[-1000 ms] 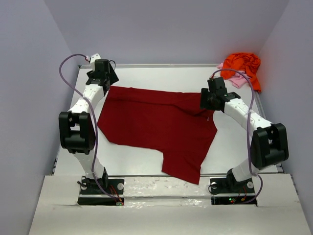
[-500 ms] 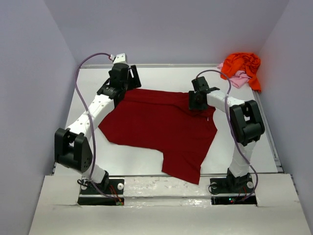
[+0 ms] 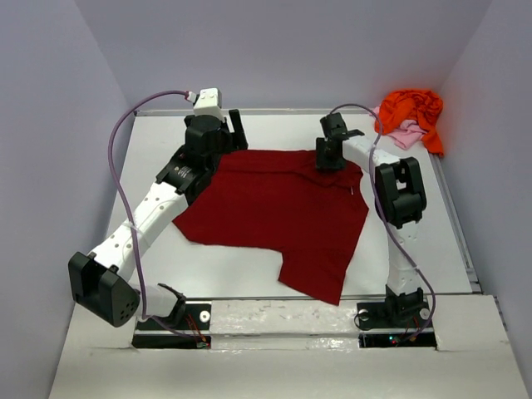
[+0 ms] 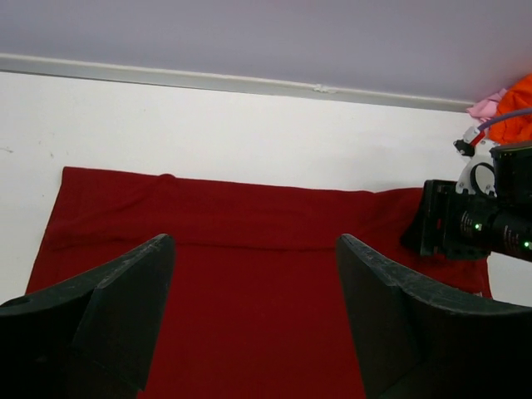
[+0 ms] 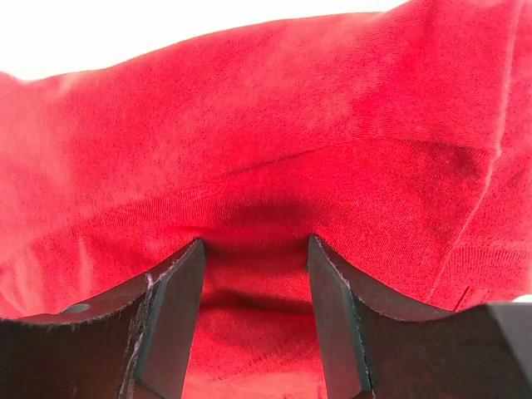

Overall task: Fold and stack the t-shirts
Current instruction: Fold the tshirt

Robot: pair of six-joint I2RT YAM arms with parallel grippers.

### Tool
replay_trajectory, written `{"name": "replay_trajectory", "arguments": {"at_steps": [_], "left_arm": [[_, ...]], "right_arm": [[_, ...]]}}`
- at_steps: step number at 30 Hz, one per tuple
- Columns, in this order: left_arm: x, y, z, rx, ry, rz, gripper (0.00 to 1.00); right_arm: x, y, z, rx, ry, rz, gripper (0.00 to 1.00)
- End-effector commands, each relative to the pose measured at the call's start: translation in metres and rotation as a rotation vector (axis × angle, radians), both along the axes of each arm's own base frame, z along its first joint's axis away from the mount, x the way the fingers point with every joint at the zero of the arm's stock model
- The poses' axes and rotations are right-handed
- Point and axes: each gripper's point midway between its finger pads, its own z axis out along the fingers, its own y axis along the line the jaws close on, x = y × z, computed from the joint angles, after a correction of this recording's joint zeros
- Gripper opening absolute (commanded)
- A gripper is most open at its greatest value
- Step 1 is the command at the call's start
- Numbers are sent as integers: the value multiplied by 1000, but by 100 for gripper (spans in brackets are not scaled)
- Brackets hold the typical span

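Observation:
The dark red t-shirt lies spread on the white table. My left gripper hovers open and empty over the shirt's far left edge; in the left wrist view the shirt lies below its wide-apart fingers. My right gripper is down on the shirt's far right edge; in its wrist view the fingers are open and a bulge of red cloth lies between them. The orange t-shirt is bunched on the pale pink one in the far right corner.
Grey walls close the table on three sides, with a rail along the far edge. My right gripper body shows in the left wrist view, with a bit of the orange shirt and the pink shirt behind it.
My left arm swung right from the far left corner to the shirt's far left edge. My right gripper moved farther and leftward onto the shirt's far edge. The shirt shifted only slightly.

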Motion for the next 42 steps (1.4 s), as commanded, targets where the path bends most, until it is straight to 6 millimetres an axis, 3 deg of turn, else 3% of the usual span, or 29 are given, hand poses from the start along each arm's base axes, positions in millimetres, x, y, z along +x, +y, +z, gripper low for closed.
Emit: {"name": "replay_trajectory", "arguments": {"at_steps": [1,2,6,12,16,19,20,21,22,23,24,25,26,27,28,29,30,31,32,33,34,36,42], "left_arm": [[1,14,12,19,-39,57,88],[0,15,13,20,-45,60,88],[-2,21,17,28,-56,83,88],[3,27,9,56,-42,118,88],[4,34,8,70,-48,160,89],[7,39,-1,66,-38,195,89],[9,36,-9,65,-23,193,89],[11,34,-13,59,-11,191,89],[11,33,-21,59,15,188,89],[11,30,-25,38,25,195,89],[10,28,-28,26,33,196,89],[6,27,-36,14,62,197,88],[1,26,-50,-4,95,193,88],[-3,24,-58,-48,114,195,88],[-11,21,-63,-89,129,176,88],[-21,22,-90,-100,180,173,88],[-25,20,-96,-167,188,188,87],[-31,20,-106,-199,201,188,87],[-37,17,-116,-230,218,175,86],[-48,24,-141,-234,255,197,86],[-53,24,-151,-275,274,216,86],[-65,30,-175,-258,316,235,85],[-81,53,-212,-228,358,331,85]], "right_arm": [[20,-7,-3,9,21,-3,58],[30,-4,7,16,-3,5,58],[50,-11,-3,9,7,-9,58],[69,-50,3,2,-5,-83,58],[73,-59,26,-42,-55,-92,58],[72,-50,54,13,-98,-62,58],[68,-47,56,32,-96,-54,58],[65,-36,79,69,-131,-31,58],[60,-27,90,76,-149,-15,58],[48,-24,85,72,-130,-11,57],[41,-25,93,82,-143,-12,58],[29,-14,128,117,-206,12,58],[23,-8,141,140,-246,17,57],[2,-10,124,149,-204,18,57],[-11,0,158,199,-282,50,57],[-23,4,161,216,-287,57,57],[-43,1,140,219,-239,56,58],[-52,2,141,235,-244,61,57],[-63,3,155,261,-274,75,57],[-70,2,154,265,-269,81,57],[-81,0,143,261,-242,79,57],[-92,1,145,265,-248,94,57],[-116,16,135,341,-217,127,57]]}}
